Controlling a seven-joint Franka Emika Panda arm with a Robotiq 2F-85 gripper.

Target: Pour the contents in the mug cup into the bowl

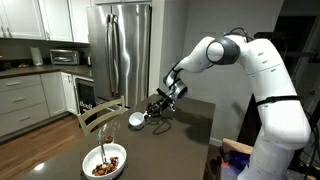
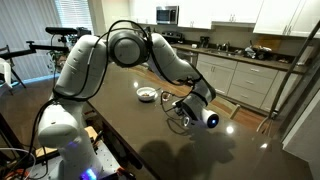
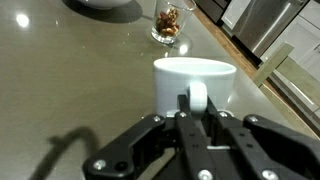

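Near the middle of the table (image 3: 60, 90), the gripper (image 3: 197, 106) has its fingers pinched tight on the handle of the mug (image 3: 195, 75), a hold that would let the wrist roll it over. The mug is low at the tabletop, resting or lifted I cannot tell, well apart from the bowl (image 1: 90, 158), which already holds brown bits (image 1: 104, 166).

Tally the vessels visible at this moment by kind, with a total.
mug cup: 1
bowl: 1
small clear glass: 1
Total: 3
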